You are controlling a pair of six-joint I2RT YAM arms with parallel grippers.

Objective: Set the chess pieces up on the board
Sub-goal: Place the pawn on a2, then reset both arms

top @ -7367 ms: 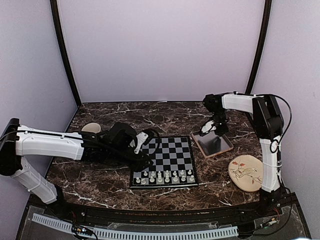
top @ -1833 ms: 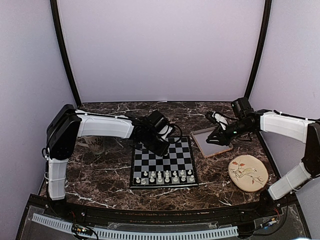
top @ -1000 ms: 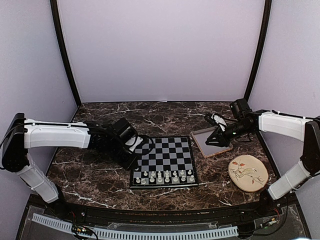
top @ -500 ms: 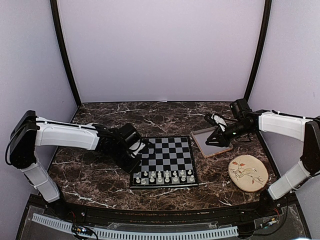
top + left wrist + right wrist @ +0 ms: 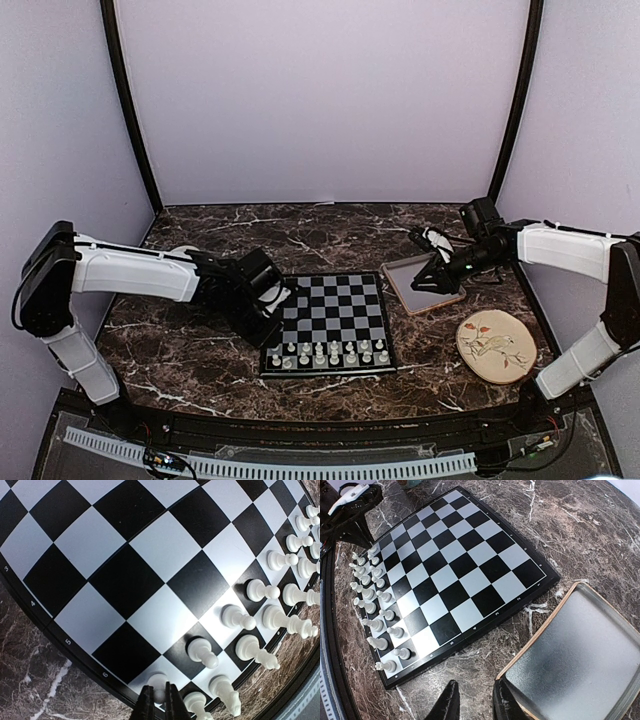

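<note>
The board (image 5: 340, 305) lies mid-table with white chess pieces (image 5: 325, 353) filling its two near rows. My left gripper (image 5: 274, 300) hangs at the board's left edge, shut on a white pawn (image 5: 159, 689). That pawn stands on a light edge square (image 5: 150, 672) of the second row, with neighbouring pieces (image 5: 202, 652) beside it. My right gripper (image 5: 433, 279) hovers by the tray's near-left corner. Its fingers (image 5: 449, 705) are open with only marble between them, and the right finger sits at the tray's rim.
A grey-brown square tray (image 5: 428, 296) lies right of the board and shows nothing inside (image 5: 585, 655). A round cream plate with a bird drawing (image 5: 492, 345) sits near the right arm's base. A pale cup (image 5: 182, 252) stands behind the left arm.
My left arm swung from the board's middle to its left edge with the pawn, then settled. The right arm has risen and moved.
</note>
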